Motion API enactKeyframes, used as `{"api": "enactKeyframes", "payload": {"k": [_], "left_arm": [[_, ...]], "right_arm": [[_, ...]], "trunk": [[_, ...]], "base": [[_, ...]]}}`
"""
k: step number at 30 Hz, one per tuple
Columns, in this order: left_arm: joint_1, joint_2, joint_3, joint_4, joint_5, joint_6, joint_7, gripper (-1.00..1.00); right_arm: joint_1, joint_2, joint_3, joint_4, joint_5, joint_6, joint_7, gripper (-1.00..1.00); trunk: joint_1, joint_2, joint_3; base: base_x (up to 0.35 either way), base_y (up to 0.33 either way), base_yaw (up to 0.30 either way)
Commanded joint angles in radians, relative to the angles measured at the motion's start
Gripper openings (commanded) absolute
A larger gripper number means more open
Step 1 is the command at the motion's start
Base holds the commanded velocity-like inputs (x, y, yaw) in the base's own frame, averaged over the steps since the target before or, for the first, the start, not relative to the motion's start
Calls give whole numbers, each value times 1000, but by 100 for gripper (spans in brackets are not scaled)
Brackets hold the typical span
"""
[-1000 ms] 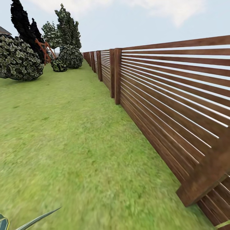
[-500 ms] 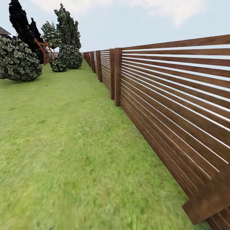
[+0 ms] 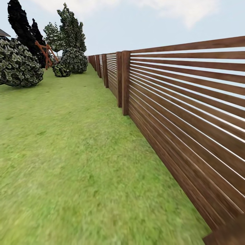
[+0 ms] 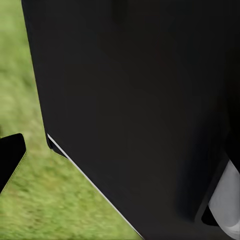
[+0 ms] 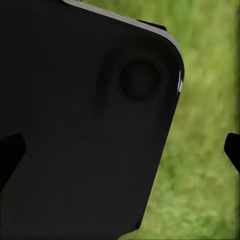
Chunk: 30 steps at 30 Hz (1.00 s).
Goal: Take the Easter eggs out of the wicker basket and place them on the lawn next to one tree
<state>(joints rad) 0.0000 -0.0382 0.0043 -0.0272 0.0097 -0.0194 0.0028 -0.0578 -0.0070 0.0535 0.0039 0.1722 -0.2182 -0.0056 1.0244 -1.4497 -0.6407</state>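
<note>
The lawn [image 3: 75,163] occupies most of the head view: green grass with yellowish patches, extending to the far end of the garden. A brown slatted wooden fence [image 3: 190,115] borders it on the right and recedes into the distance. A rounded leafy bush [image 3: 18,66] stands at the far left, with dark tall trees [image 3: 69,30] behind it.

Left wrist view: a large black robot body panel [image 4: 135,100] over grass; one dark fingertip [image 4: 10,155] of the left end effector at the edge. Right wrist view: a black panel [image 5: 85,130] over grass; dark fingertips [image 5: 232,147] at both edges. End effector state, open or closed: cannot tell for either.
</note>
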Motion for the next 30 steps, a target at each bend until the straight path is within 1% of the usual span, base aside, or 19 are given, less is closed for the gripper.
{"api": "enactKeyframes", "payload": {"k": [1,8,12,30], "left_arm": [[0,0,0,0,1,-2,0,100],[0,0,0,0,1,-2,0,100],[0,0,0,0,1,-2,0,100],[0,0,0,0,1,-2,0,100]], "right_arm": [[0,0,5,1,2,-3,-1,100],[0,0,5,1,2,-3,-1,100],[0,0,5,1,-7,-3,-1,100],[0,1,5,1,-8,-3,-2,100]], "trunk": [[1,0,-1],[1,0,-1],[1,0,-1],[1,0,-1]], "base": [[341,0,0],[341,0,0],[341,0,43],[341,0,163]]}}
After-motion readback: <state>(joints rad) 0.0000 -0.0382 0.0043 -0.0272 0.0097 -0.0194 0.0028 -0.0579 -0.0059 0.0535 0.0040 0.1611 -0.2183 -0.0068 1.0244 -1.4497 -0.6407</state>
